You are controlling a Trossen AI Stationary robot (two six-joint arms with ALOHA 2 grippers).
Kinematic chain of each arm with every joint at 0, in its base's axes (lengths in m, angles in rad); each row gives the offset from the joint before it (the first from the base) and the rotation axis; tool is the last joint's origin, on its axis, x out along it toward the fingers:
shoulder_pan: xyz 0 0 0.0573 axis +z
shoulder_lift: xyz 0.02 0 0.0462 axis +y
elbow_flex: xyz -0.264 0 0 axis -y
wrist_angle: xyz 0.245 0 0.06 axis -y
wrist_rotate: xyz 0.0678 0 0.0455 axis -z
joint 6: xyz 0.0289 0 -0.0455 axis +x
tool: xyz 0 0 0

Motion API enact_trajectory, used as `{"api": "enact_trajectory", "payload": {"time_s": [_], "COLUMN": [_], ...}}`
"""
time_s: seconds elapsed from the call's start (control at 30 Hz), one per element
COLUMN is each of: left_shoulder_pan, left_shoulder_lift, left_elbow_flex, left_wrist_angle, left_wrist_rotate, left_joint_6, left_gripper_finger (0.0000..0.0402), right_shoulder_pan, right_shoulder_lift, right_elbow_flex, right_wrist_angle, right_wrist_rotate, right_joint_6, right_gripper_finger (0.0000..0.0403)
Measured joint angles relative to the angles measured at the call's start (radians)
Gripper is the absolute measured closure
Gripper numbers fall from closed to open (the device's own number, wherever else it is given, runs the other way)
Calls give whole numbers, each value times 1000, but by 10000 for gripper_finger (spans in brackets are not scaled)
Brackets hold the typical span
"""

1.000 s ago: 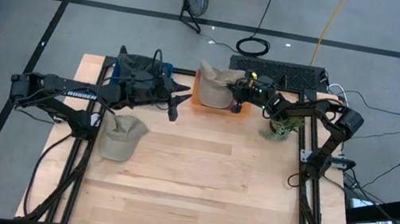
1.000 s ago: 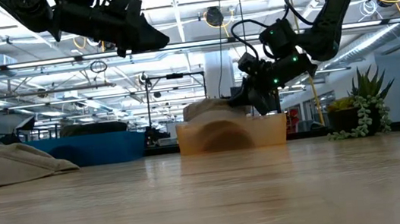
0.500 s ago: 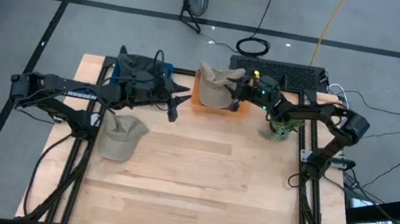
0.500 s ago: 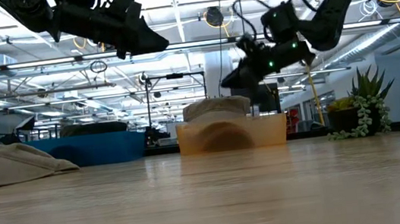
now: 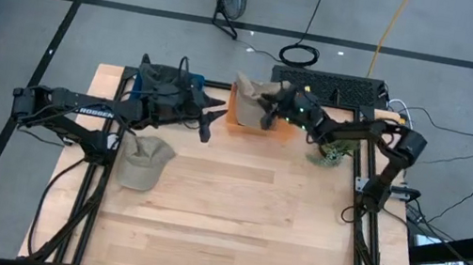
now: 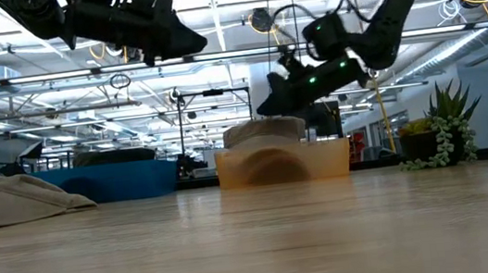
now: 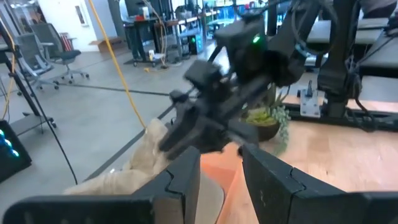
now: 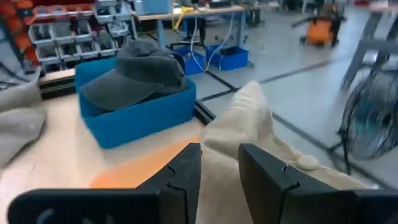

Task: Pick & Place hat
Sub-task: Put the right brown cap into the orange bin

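A beige hat [image 5: 250,92] lies in an orange bin [image 5: 285,129] at the table's far edge, its crown rising above the bin's rim [image 6: 262,131]. My right gripper [image 5: 266,111] hovers open just above that hat [image 8: 249,124], pointing toward the table's left, and I see no touch. My left gripper [image 5: 207,128] hangs open and high over the table, left of the bin, nothing between its fingers [image 7: 221,177]. A second beige hat [image 5: 145,158] rests flat on the table at the left.
A blue bin [image 5: 163,83] holding a dark hat [image 8: 140,65] stands at the far left, behind my left arm. A potted plant [image 5: 333,153] sits right of the orange bin, with a keyboard [image 5: 330,83] beyond the far edge. The wooden table's middle and near half are bare.
My right gripper has risen from beside the hat in the orange bin and moved toward the table's left, over the hat's crown, rolling about its own axis as it went. The hat stays in the bin. My left arm has kept still.
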Motion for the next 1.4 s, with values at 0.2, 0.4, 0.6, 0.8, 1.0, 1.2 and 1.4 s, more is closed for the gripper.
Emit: {"api": "enact_trajectory", "payload": {"time_s": [0.2, 0.4, 0.6, 0.8, 1.0, 1.2, 1.4], "left_shoulder_pan": [0, 0, 0, 0, 0, -1, -2], "left_shoulder_lift": [0, 0, 0, 0, 0, 0, 0], "left_elbow_flex": [0, 0, 0, 0, 0, 0, 0], "left_wrist_angle": [8, -2, -38, -71, -94, -123, -128], "left_wrist_rotate": [0, 0, 0, 0, 0, 0, 0], "left_joint_6": [-2, -2, -2, -15, -36, -44, -45], "left_gripper_finger": [277, 277, 277, 277, 277, 277, 277], "right_shoulder_pan": [33, 37, 30, -6, -11, -1, -7], "right_shoulder_lift": [112, 178, 183, 182, 172, 91, 59], "right_elbow_flex": [72, 74, 74, 73, 72, 67, 68], "right_wrist_angle": [-140, -140, -154, -258, -289, -295, -407], "right_wrist_rotate": [19, 65, 83, 90, 72, 76, 90], "right_joint_6": [-4, -6, -12, 42, 59, 43, 62], "right_gripper_finger": [309, 309, 309, 310, 310, 310, 310]}}
